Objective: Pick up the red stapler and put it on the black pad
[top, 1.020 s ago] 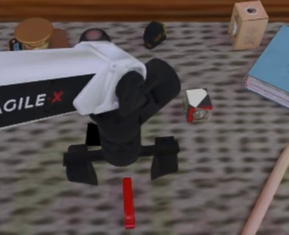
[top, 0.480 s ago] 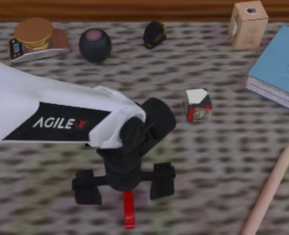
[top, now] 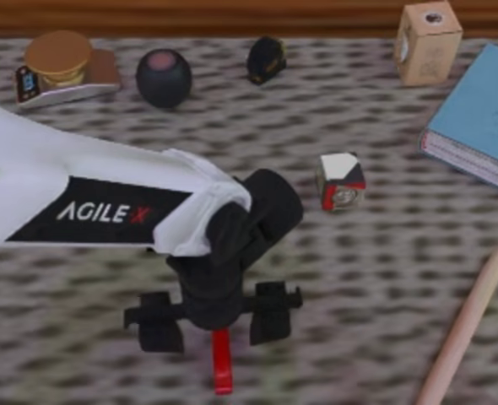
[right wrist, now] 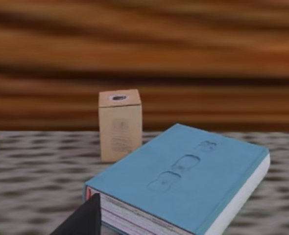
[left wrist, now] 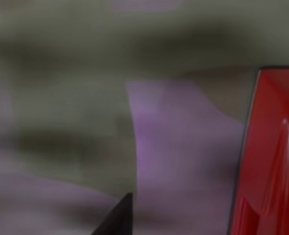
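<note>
The red stapler (top: 222,364) lies lengthwise near the table's front edge, its far end covered by my left gripper (top: 215,335). That gripper hangs right over it, open, one finger (top: 161,324) to the stapler's left and the other (top: 270,311) to its right, neither touching. In the left wrist view the stapler (left wrist: 272,156) fills one side, close up, apart from a dark fingertip (left wrist: 117,218). The black pad is hidden or out of view. My right arm is outside the top view, parked off to the right.
Along the back stand a scale with a bun (top: 56,61), a dark ball (top: 163,78), a tape measure (top: 266,59) and a carton (top: 427,40). A blue book (top: 481,114) lies right, a cube (top: 340,180) at centre, a wooden rod (top: 464,327) front right.
My left arm swung toward the front edge and came down over the stapler's far end. In the last half second its fingers drew closer together.
</note>
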Controlling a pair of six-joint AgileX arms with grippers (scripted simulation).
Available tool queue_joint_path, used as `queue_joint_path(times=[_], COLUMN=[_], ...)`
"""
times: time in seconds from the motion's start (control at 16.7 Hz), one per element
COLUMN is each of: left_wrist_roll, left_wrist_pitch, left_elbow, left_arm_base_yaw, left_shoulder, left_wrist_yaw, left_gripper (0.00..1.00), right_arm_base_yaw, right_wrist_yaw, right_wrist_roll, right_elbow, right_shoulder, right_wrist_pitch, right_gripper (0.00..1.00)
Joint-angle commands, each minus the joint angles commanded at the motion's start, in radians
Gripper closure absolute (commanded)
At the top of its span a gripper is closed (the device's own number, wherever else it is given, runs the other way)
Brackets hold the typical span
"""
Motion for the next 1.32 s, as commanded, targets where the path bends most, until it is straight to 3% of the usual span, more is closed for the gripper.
queue_joint_path(times=[0.48,1.08,1.32], left_wrist_roll=[0.0,0.001,-0.005], left_wrist_pitch=[0.0,-0.003,-0.115], left_elbow=[0.0,0.003,0.074], left_arm_base_yaw=[0.0,0.0,0.003], left_shoulder=[0.0,-0.002,-0.039], left_wrist_yaw=[0.0,0.0,-0.001], left_gripper=[0.98,1.0,1.0], right_arm_base_yaw=[0.0,0.0,0.0], right_wrist_yaw=[0.0,0.0,0.0], right_wrist_roll=[0.0,0.0,0.0], right_elbow=[0.0,0.0,0.0], right_shoulder=[0.0,0.0,0.0], right_wrist_pitch=[0.0,0.0,0.0], right_gripper=[0.0,0.0,0.0])
